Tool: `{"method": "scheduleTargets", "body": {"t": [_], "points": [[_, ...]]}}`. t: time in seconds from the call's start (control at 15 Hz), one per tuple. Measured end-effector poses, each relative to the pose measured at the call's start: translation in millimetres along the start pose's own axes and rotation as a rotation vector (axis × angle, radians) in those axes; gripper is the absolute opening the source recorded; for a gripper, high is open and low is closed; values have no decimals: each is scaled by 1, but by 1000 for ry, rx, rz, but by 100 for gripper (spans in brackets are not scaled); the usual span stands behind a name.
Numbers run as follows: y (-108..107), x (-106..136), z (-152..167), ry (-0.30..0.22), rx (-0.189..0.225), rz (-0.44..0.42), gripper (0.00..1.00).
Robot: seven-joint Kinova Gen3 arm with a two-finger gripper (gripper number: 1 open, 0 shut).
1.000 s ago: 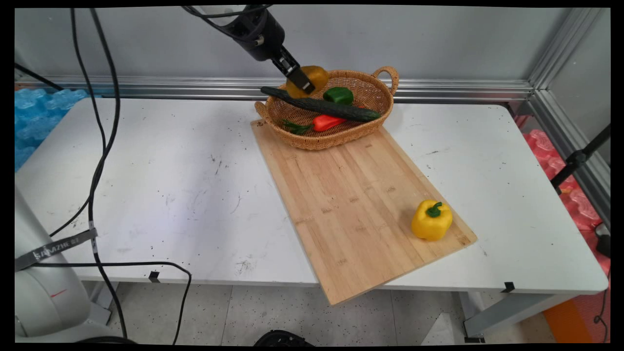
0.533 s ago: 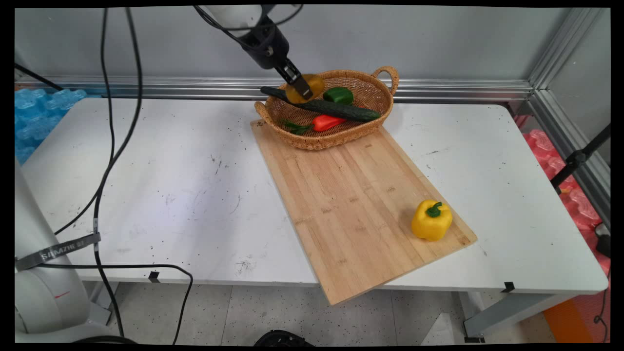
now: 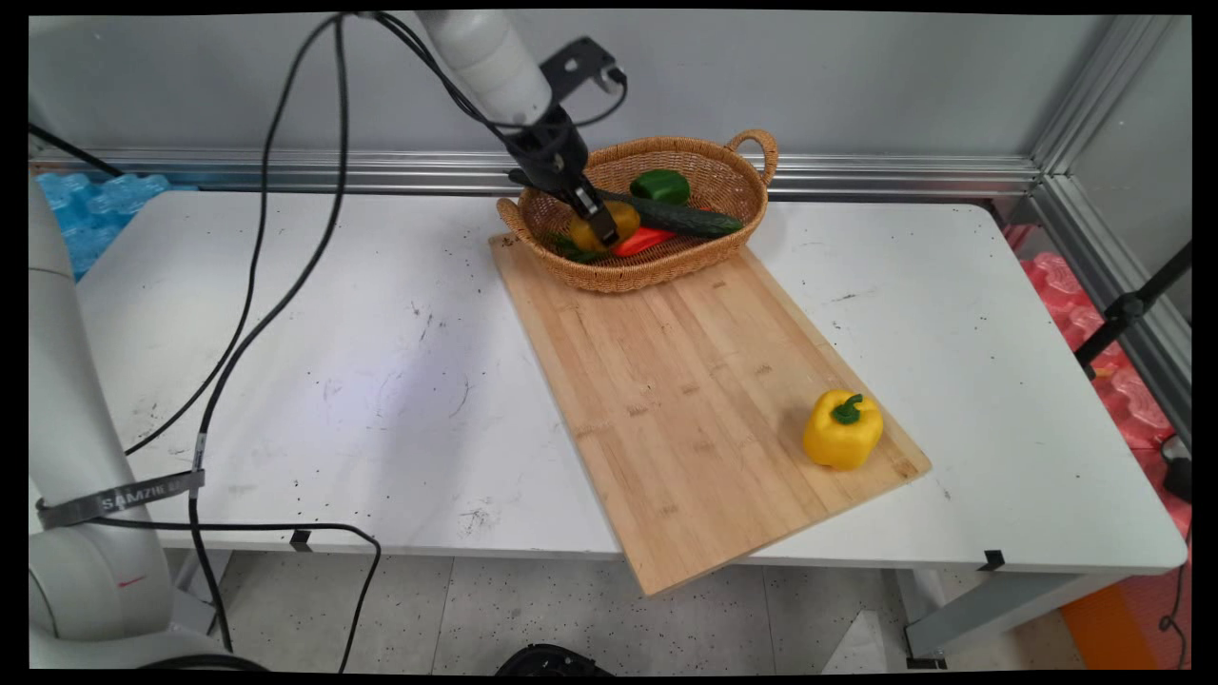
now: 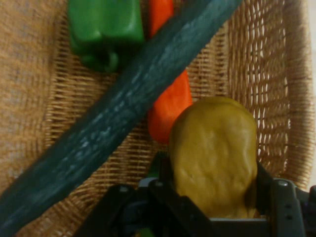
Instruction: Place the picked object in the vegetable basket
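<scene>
From across the worktop (image 3: 333,362), the gripper (image 3: 598,225) has dropped into the basket (image 3: 666,271), carrying the potato (image 3: 614,221) down beside the cucumber (image 3: 685,218). Along the hand, the jaws clamp the potato (image 4: 215,158) above the wicker, carrot (image 4: 170,103) and green pepper (image 4: 104,29) close by.
</scene>
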Motion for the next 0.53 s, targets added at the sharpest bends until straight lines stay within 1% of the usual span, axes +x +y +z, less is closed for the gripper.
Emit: {"method": "scheduleTargets", "body": {"t": [0.27,0.33,0.53], "points": [[1,1,22,-34,-13,16,0],[2,1,27,-41,-16,22,100],[2,2,35,-51,-24,41,100]]}}
